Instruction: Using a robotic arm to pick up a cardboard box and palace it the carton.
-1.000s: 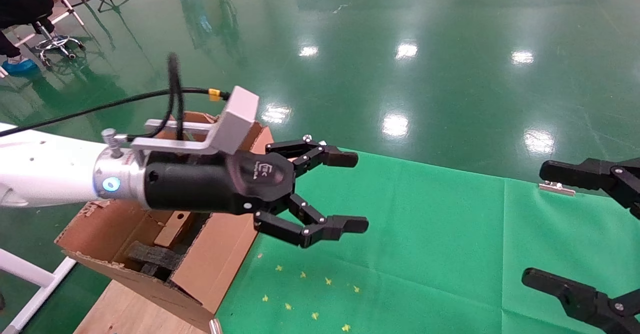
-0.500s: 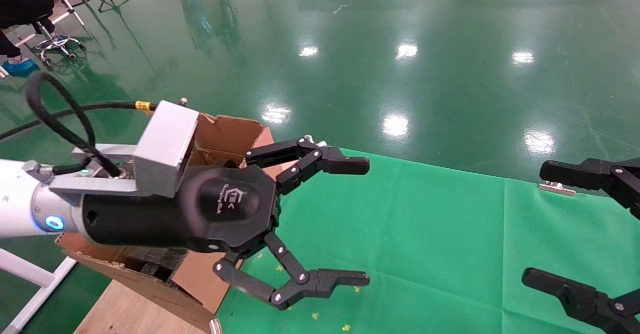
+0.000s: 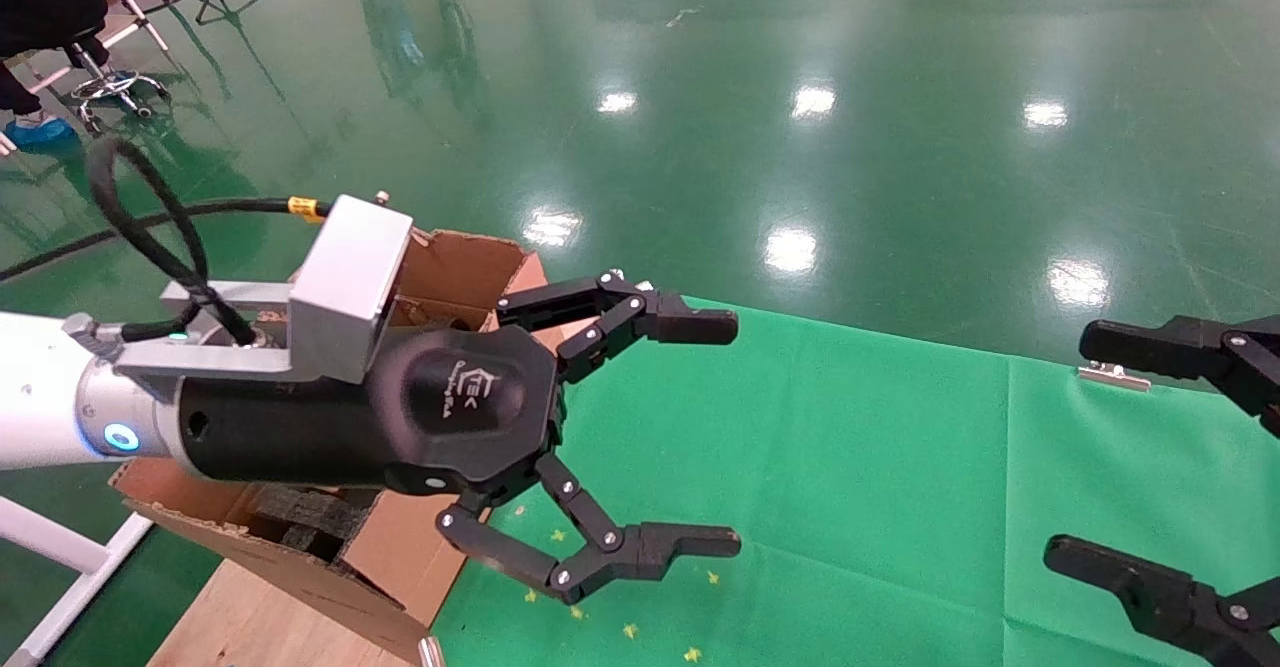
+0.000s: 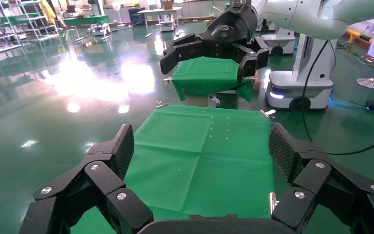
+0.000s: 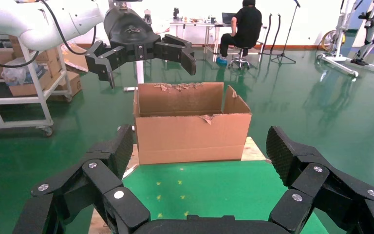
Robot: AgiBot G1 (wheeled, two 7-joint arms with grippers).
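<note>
— Where is the left gripper (image 3: 735, 434)?

— At about nine o'clock in the head view, held in the air over the left edge of the green cloth (image 3: 900, 477). The robotic arm (image 3: 40, 402) reaches in from the left, its silver bracket (image 3: 340, 282) and looped black cable (image 3: 140, 232) on top. The fingers are spread wide and hold nothing.

— And the carton (image 3: 400, 547)?

— Directly behind and beneath that arm, at roughly eight o'clock, standing on a pale wooden board (image 3: 250, 612) just beside the cloth. Its flaps are upright and torn-edged, and dark foam (image 3: 310, 517) shows inside. The right wrist view shows it whole (image 5: 192, 129), with the left gripper (image 5: 148, 61) above it.

— Is the small cardboard box in there?

— Hard to say; most of the carton's interior is hidden behind the arm.

— The right gripper (image 3: 1062, 449)?

— At four o'clock by the frame's edge, fingers far apart, empty, over the cloth near a metal clip (image 3: 1113, 376).
</note>
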